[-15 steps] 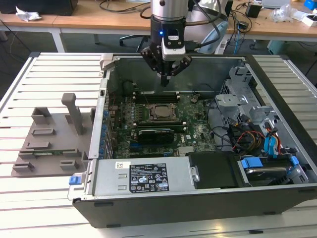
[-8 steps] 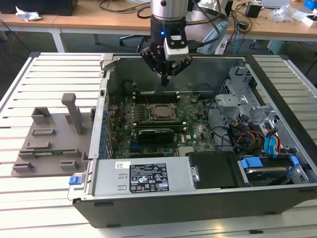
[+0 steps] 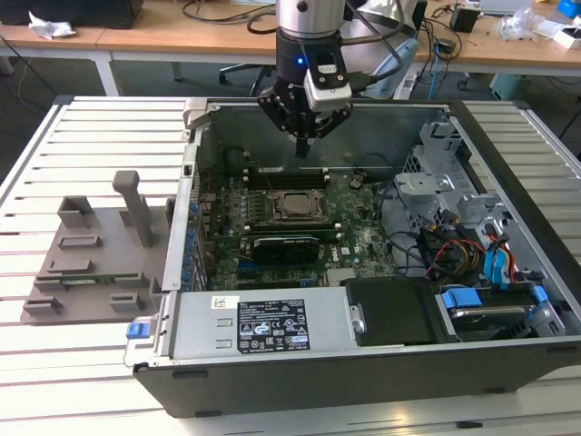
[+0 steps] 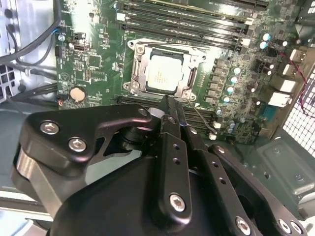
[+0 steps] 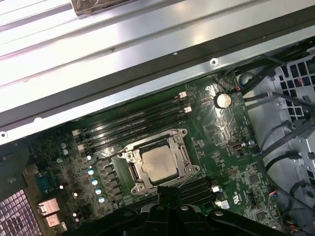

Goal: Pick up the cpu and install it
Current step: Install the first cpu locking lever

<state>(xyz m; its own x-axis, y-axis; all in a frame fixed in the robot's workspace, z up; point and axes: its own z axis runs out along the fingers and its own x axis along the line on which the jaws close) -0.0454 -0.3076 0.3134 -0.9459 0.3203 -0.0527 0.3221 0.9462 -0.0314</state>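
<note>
The cpu [image 3: 292, 205] is a flat square chip with a dull silver top. It lies seated in the black socket frame [image 4: 137, 69] on the green motherboard, flat and level, and appears in both wrist views [image 4: 162, 73] [image 5: 158, 164]. My gripper [image 3: 304, 145] hangs above the open computer case, over the board just beyond the socket and well clear of the chip. Its two black fingers [image 4: 170, 110] are pressed together to a narrow tip with nothing between them. In the first wrist view the fingertips [image 5: 166, 195] sit beside the socket's edge.
A grey plastic tray [image 3: 91, 263] lies on the slatted table at the exterior view's left. Inside the case are memory slots [image 5: 138, 120], a drive cage with blue cables [image 3: 495, 263], a silver-grey power supply [image 3: 272, 327] and a coin battery [image 5: 222, 100].
</note>
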